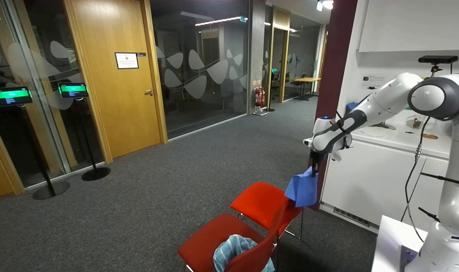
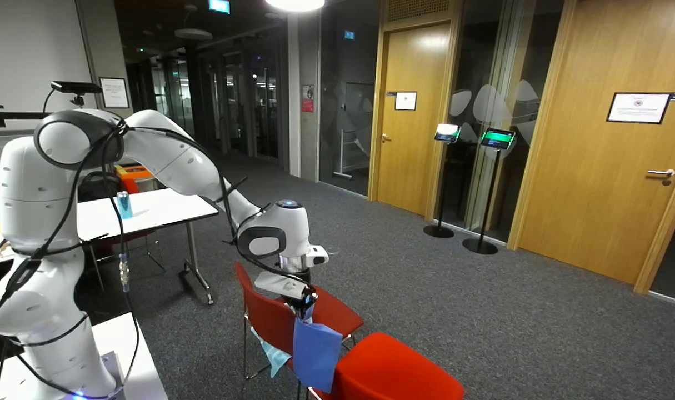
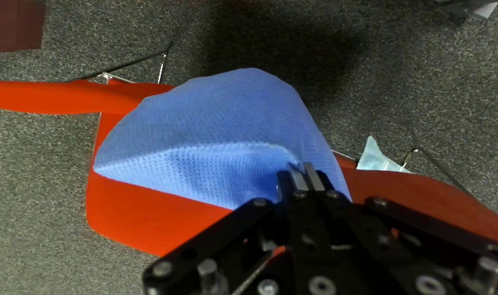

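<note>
My gripper (image 3: 303,169) is shut on a blue cloth (image 3: 236,110), pinching it near one edge so that the rest hangs down in folds. In both exterior views the cloth (image 1: 303,189) dangles from the fingertips beside a bright red chair (image 1: 257,202); whether it touches the chair I cannot tell. From the wrist, the same chair (image 3: 146,213) appears below the cloth and partly hidden by it. A darker red chair (image 1: 214,238) stands alongside, with a light blue patterned cloth (image 1: 231,249) draped at its backrest. Part of that patterned cloth (image 2: 272,351) shows under the backrest in an exterior view.
White cabinets (image 1: 369,181) and a maroon column (image 1: 333,64) rise close to the arm. The robot's base stands on a white table (image 1: 393,238). Another white table (image 2: 159,208) holds a blue can (image 2: 124,205). Farther off are tablet stands (image 2: 498,139) and a wooden door (image 1: 112,79).
</note>
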`<state>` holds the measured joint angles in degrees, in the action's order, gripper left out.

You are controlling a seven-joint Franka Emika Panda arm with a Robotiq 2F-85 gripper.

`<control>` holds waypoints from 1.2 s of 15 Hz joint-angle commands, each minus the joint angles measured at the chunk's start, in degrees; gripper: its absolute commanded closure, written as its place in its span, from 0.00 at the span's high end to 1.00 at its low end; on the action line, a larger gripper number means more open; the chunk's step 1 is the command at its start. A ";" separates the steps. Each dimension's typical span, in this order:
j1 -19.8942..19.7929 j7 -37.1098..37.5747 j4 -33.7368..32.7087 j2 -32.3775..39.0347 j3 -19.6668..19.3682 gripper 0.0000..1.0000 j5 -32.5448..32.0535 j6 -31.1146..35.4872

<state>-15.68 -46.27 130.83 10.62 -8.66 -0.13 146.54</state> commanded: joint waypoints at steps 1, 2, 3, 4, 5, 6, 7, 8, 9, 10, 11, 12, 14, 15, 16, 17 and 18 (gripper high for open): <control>-0.97 -0.72 2.25 -2.90 -0.09 0.00 2.52 2.80; -1.01 -0.84 2.27 -3.00 -0.17 0.00 3.04 3.07; -0.98 -0.77 2.25 -3.06 -0.28 0.00 3.40 3.20; -1.04 -0.92 2.21 -3.09 -0.31 0.00 3.90 3.27; -1.09 -0.80 2.18 -3.12 -0.37 0.00 4.27 3.37; -1.13 -0.60 2.26 -3.20 -0.44 0.00 4.65 3.63; -1.18 -0.58 2.43 -3.24 -0.51 0.00 4.94 4.20; -1.02 0.58 2.64 -3.25 -0.84 0.00 4.13 5.16; -0.88 1.90 2.82 -3.20 -1.19 0.00 3.11 6.28; -0.58 3.57 3.02 -3.10 -1.69 0.00 1.54 7.45; -0.38 5.06 3.18 -2.96 -2.13 0.00 0.12 8.51; -0.11 6.87 3.33 -2.86 -2.62 0.00 -1.76 9.26; 0.27 10.83 3.56 -2.59 -3.64 0.00 -6.23 10.62; 0.35 12.82 3.51 -2.47 -4.04 0.00 -8.40 10.87; 0.36 14.59 3.48 -2.45 -4.32 0.00 -10.27 10.97; 0.35 16.26 3.40 -2.35 -4.61 0.00 -12.02 11.00; 0.36 17.80 3.27 -2.29 -4.83 0.00 -13.55 10.72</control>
<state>-16.17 -33.19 132.82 9.54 -11.94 -8.95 155.58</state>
